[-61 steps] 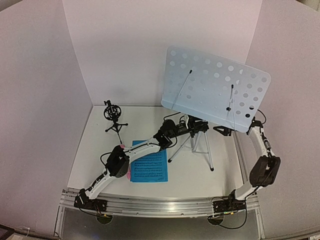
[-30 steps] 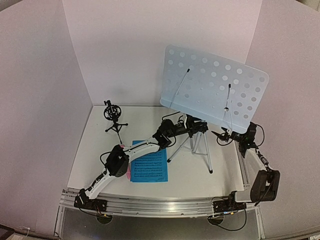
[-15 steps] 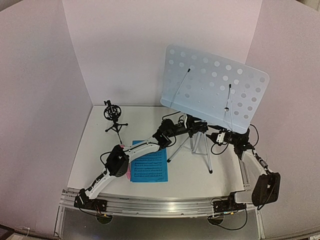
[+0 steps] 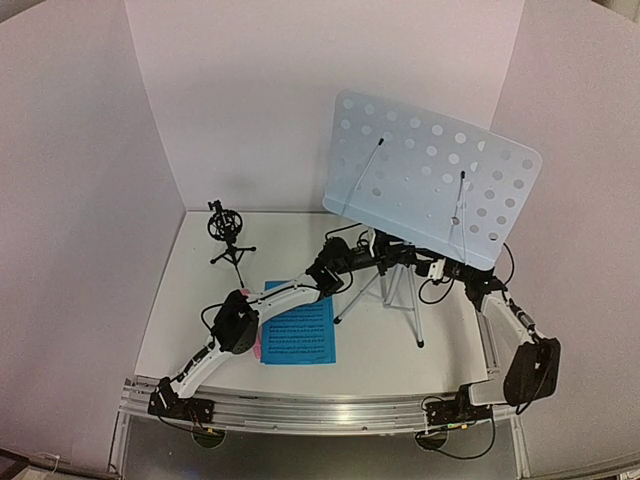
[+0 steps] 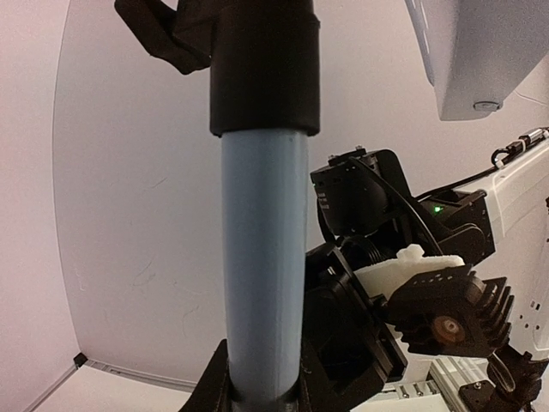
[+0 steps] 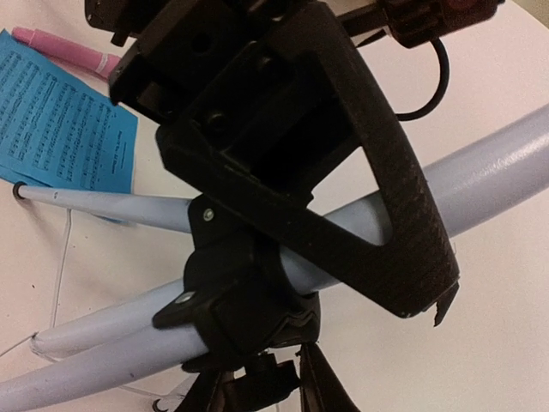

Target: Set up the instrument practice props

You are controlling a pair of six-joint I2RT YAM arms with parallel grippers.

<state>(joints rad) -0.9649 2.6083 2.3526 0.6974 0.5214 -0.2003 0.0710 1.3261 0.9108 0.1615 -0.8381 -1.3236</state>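
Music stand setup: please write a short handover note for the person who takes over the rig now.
Left gripper: shut on the pole of the music stand.
Right gripper: close to the stand's leg joint; open or shut is unclear.
Blue sheet music lies flat on the table, pink recorder beside it.
Mic holder stands back left, empty.
Done: stand upright.
Left: sheet music onto stand.

Matt metal stand pole (image 5: 262, 275), paper sheet music (image 4: 300, 338)
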